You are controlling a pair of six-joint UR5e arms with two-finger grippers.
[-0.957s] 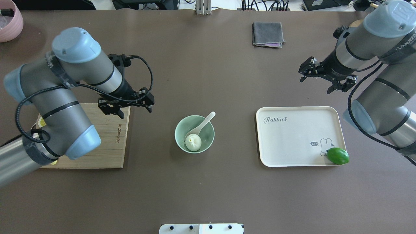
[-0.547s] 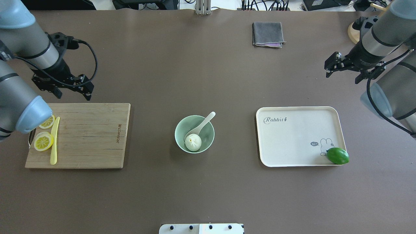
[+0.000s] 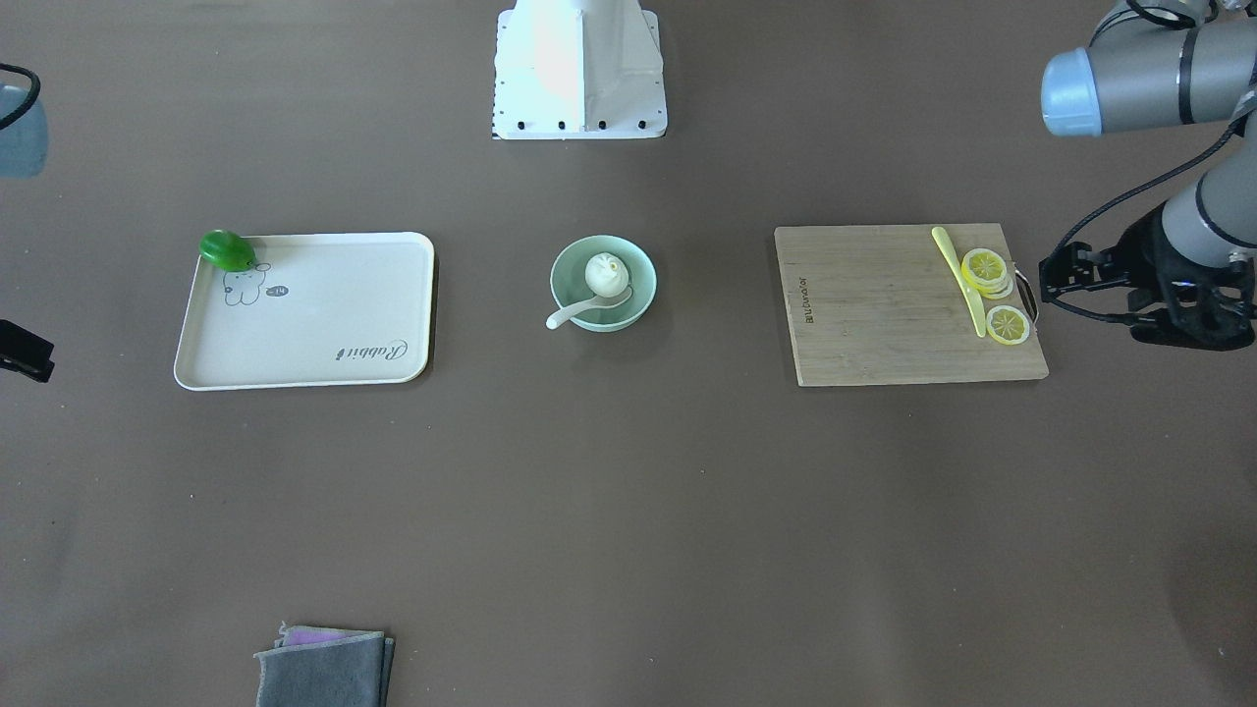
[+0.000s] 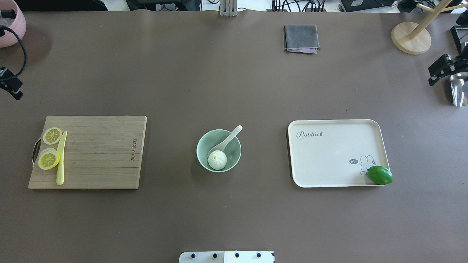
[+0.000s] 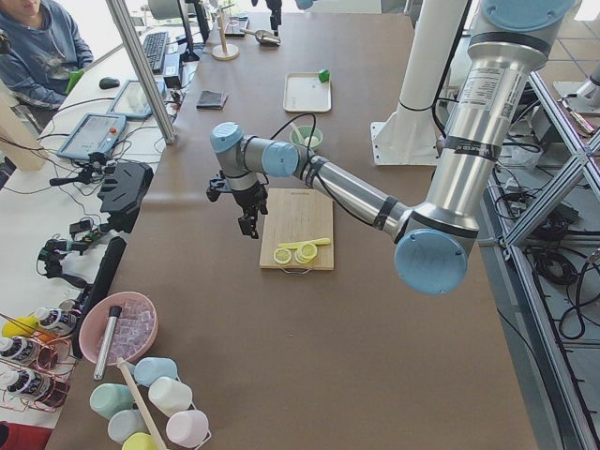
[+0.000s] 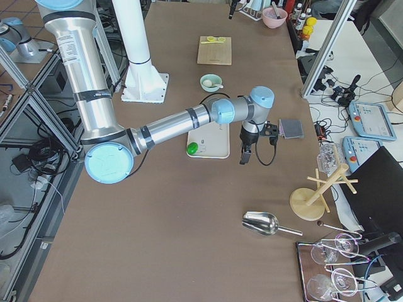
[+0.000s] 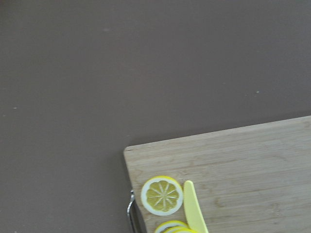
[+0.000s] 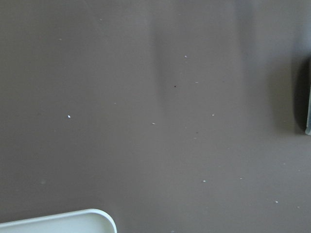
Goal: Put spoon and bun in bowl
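The mint-green bowl [image 4: 235, 144] stands at the table's middle. The white bun [image 4: 217, 160] lies inside it. The white spoon [image 4: 227, 140] rests with its scoop in the bowl and its handle over the far right rim. All three also show in the front-facing view: bowl [image 3: 638, 271], bun [image 3: 607, 275], spoon [image 3: 577, 312]. My left gripper [image 4: 10, 86] is at the overhead view's left edge, far from the bowl, open and empty. My right gripper [image 4: 440, 69] is at the right edge, open and empty.
A wooden cutting board [image 4: 98, 153] with lemon slices [image 4: 49, 159] and a yellow knife [image 4: 61, 159] lies left. A white tray [image 4: 336, 153] with a lime [image 4: 380, 175] lies right. A grey cloth [image 4: 301, 38], wooden stand [image 4: 411, 36], metal scoop [image 4: 459, 89] and pink bowl [image 4: 11, 23] sit farther out.
Both arms have pulled back outward, the left to the left edge, the right to the right edge. The bowl, bun and spoon have not moved.
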